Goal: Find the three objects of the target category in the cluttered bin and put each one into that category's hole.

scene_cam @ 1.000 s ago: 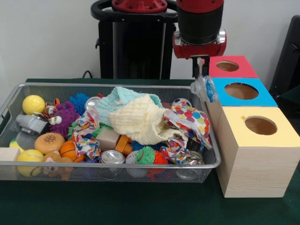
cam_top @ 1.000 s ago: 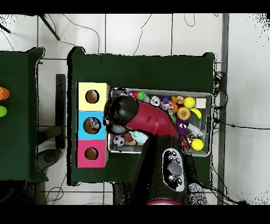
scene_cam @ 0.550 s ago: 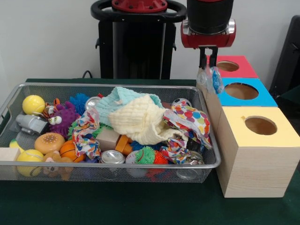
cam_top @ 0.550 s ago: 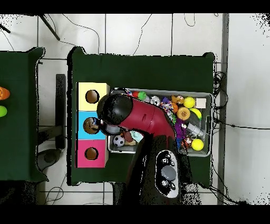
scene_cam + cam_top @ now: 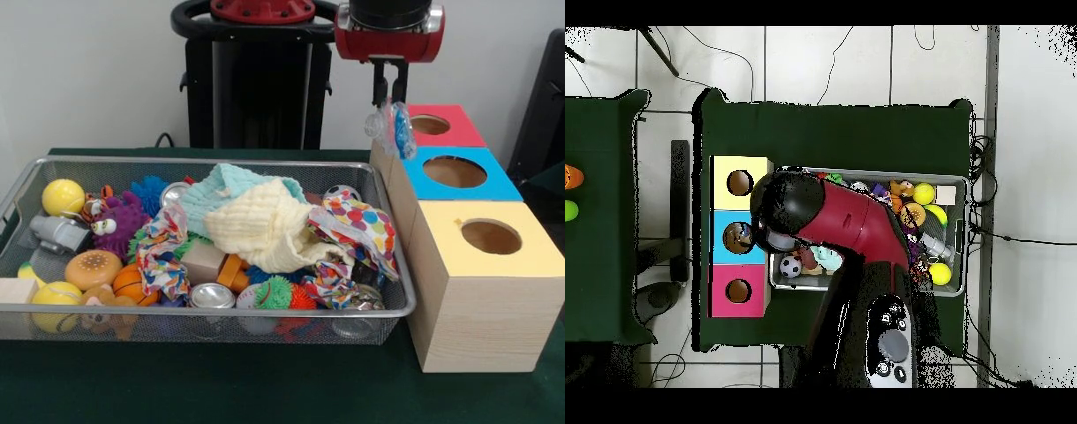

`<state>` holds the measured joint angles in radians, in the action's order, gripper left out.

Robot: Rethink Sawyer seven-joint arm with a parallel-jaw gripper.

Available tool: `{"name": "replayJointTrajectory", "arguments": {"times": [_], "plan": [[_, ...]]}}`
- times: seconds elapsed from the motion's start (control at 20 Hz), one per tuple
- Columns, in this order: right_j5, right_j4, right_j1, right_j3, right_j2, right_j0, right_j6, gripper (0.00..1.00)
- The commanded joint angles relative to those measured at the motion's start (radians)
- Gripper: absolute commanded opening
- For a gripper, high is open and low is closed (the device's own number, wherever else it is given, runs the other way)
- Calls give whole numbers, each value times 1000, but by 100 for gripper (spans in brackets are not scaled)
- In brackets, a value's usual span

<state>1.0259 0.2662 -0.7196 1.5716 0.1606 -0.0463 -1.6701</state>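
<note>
The bin (image 5: 212, 311) is thin shiny metal wire. In it lie soft, crinkly cloths (image 5: 265, 225) and a shiny metal can (image 5: 211, 297). Beside the bin, the boxes (image 5: 481, 300) have bare, pale wood sides and smooth, matt painted tops. The table (image 5: 265, 389) wears dull green cloth.

A dark green worktop (image 5: 221, 389) spans the lower frame of the front view. Directly on it at left and centre sits a wire mesh bin (image 5: 177, 322) full of toys and cloths. Just beside the bin, at right, stand three wooden boxes: yellow-topped (image 5: 521, 256), blue-topped (image 5: 494, 187), red-topped (image 5: 459, 128).
</note>
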Motion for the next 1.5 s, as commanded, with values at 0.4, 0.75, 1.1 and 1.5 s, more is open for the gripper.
{"name": "replayJointTrajectory", "arguments": {"times": [0.4, 0.75, 1.1, 1.5], "plan": [[-20, 47, 57, -24, 6, 137, -451, 0], [-112, 78, 56, 37, -19, 141, -435, 0], [-251, 109, 64, 142, -77, 85, -311, 0], [-339, 81, 89, 160, -105, 72, -275, 0]]}}
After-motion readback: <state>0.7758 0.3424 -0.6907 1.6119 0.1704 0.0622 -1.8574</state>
